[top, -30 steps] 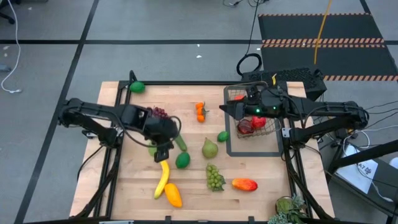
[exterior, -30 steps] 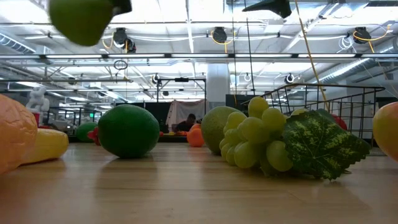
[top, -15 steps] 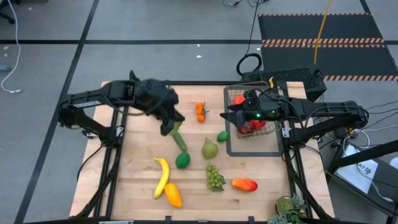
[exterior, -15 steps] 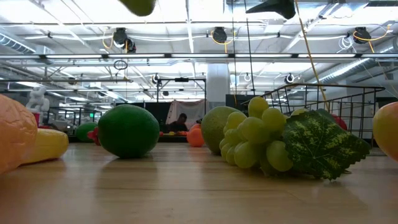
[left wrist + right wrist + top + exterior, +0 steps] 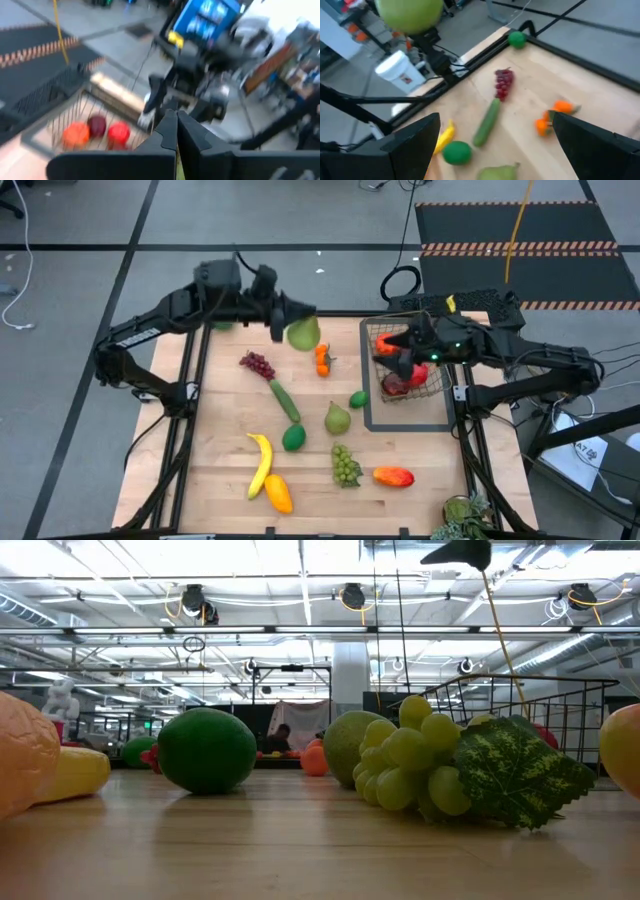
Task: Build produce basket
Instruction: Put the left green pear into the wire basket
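My left gripper (image 5: 290,328) is raised above the table's far side, shut on a green pear (image 5: 304,334), which also shows in the right wrist view (image 5: 410,12). The wire basket (image 5: 420,380) stands on a flat dark tray frame (image 5: 410,423) at the right and holds red apples (image 5: 119,133) and an orange fruit (image 5: 76,135). My right gripper (image 5: 393,355) hovers open over the basket's left side, its fingers (image 5: 415,145) wide apart. A second pear (image 5: 337,419), green grapes (image 5: 345,465), a banana (image 5: 261,463) and a cucumber (image 5: 285,400) lie on the table. My left gripper pinches the green pear between its two fingers, which point about level toward the table's right. In the left wrist view only a yellow-green sliver (image 5: 176,167) shows between the closed fingers. The pear is lifted clear, high above the table.
Purple grapes (image 5: 257,363), small oranges (image 5: 322,359), two limes (image 5: 293,438) (image 5: 358,399), a mango (image 5: 393,476) and an orange fruit (image 5: 278,493) lie spread over the wooden table. Another lime (image 5: 517,39) sits at the far left corner. Leafy produce (image 5: 462,515) is at the near right corner.
My left gripper has risen from the table's middle left with the green pear, lifting it clear. It has swung toward the far edge and slightly right. My right gripper has drawn back a little toward the table's right edge, over the basket.
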### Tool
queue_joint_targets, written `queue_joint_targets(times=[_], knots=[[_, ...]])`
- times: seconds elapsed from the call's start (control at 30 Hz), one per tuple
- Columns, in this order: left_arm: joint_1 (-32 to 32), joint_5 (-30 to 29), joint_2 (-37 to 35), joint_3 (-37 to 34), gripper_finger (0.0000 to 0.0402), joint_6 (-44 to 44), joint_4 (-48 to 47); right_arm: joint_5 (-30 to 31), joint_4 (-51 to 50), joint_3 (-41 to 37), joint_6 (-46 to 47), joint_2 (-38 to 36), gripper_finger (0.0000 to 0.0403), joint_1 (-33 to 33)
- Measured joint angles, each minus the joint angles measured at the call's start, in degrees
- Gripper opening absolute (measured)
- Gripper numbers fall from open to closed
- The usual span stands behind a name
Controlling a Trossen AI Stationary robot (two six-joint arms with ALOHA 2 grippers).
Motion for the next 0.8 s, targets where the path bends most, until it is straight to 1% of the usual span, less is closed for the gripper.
queue_joint_targets(times=[0.13, 0.33, 0.5, 0.63, 0.8], knots=[[2.44, -0.17, 0.51, 0.0, 0.0, -2.58, 6.43, 0.03, -3.22, 0.0, -4.94, -3.57, 0.038, -2.81], [5.15, -1.68, 1.41, -0.02, 0.0, -7.25, 17.18, 1.86, -3.53, 0.0, -12.82, -7.3, 0.038, -6.67], [6.12, -4.57, 1.95, 0.02, 0.0, -9.08, 26.04, 1.82, -3.55, 0.0, -19.87, -8.81, 0.038, -8.89], [6.37, -7.21, 2.12, -0.04, 0.0, -9.37, 31.99, 1.75, -3.55, 0.0, -21.64, -9.15, 0.038, -9.62], [6.4, -9.18, 2.01, -0.02, 0.0, -6.73, 38.3, 1.54, -3.55, 0.0, -22.65, -9.17, 0.038, -9.61]])
